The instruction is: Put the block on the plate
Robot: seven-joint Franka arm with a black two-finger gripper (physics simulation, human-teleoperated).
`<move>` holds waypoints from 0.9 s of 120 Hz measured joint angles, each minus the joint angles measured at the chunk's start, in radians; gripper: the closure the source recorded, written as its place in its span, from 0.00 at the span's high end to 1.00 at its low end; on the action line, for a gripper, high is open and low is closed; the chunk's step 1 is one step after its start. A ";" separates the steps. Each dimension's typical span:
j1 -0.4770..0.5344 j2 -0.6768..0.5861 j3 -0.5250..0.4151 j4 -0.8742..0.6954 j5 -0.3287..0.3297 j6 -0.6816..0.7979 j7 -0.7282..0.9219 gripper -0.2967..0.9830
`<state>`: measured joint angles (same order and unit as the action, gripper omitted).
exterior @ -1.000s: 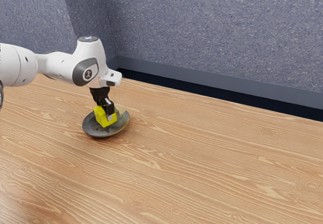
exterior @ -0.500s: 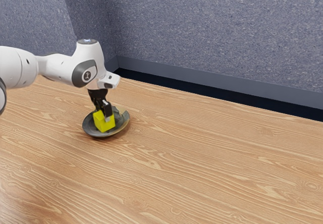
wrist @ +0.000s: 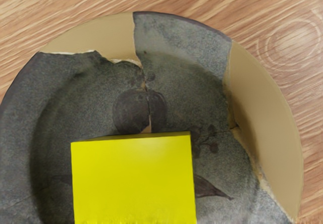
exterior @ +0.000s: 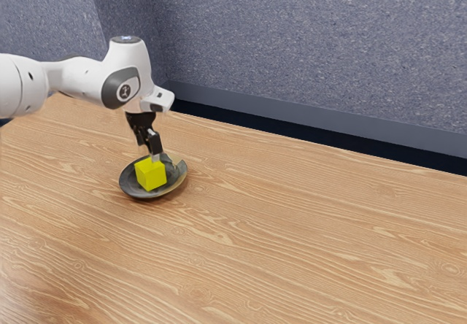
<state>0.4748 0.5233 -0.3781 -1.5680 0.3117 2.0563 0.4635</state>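
The yellow block [exterior: 150, 175] sat on the dark plate [exterior: 129, 181], upon the wooden table [exterior: 292, 236]. Just above it, I had my gripper [exterior: 149, 155] open, its two fingers apart.

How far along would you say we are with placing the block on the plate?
The placing looks done: the yellow block sits inside the rim of the plate. Nothing is in hand, as the pincer hovers just above the block with its fingers apart. Perhaps all that is left is to move the arm clear, since it reaches over the plate.
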 joint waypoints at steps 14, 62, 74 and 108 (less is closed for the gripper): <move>-0.010 -0.044 -0.010 -0.003 -0.005 -0.046 -0.011 0.76; -0.014 -0.246 -0.017 -0.038 -0.086 -0.177 -0.052 0.77; -0.016 -0.284 -0.016 -0.037 -0.110 -0.203 -0.061 0.77; -0.033 -0.387 -0.015 -0.035 -0.153 -0.271 -0.092 0.77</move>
<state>0.4419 0.1361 -0.3933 -1.6032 0.1583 1.7848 0.3713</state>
